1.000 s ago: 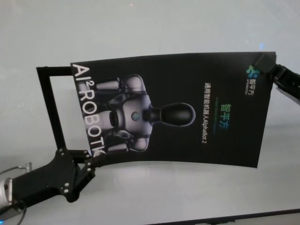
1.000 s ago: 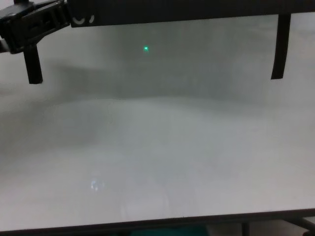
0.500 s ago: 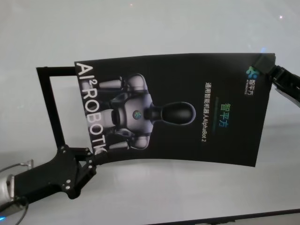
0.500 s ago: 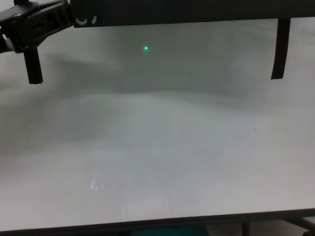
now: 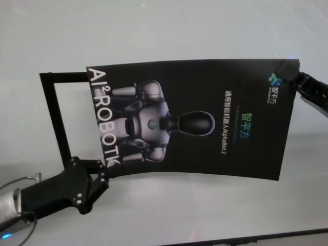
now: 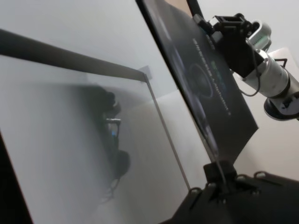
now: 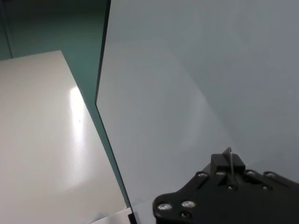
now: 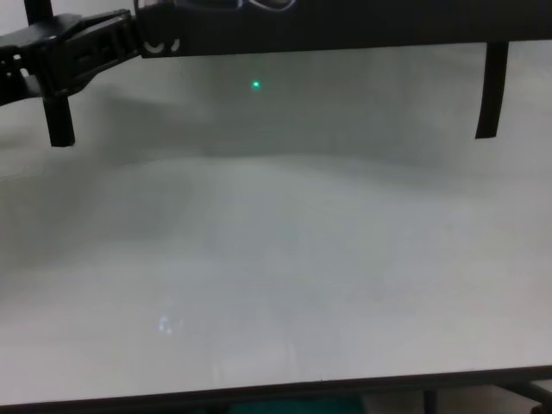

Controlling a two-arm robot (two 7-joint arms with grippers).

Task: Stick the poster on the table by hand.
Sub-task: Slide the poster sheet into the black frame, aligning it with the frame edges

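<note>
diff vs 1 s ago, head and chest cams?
The poster slid slightly toward the robot's right, and the left hand moved the same way with its corner. Both the left hand and right hand stay clamped on opposite corners; the poster remains above the table.

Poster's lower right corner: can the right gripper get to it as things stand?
Probably not without letting go. The right gripper is shut on the poster at its far right corner, the left gripper at the near left, holding it above the table.
</note>
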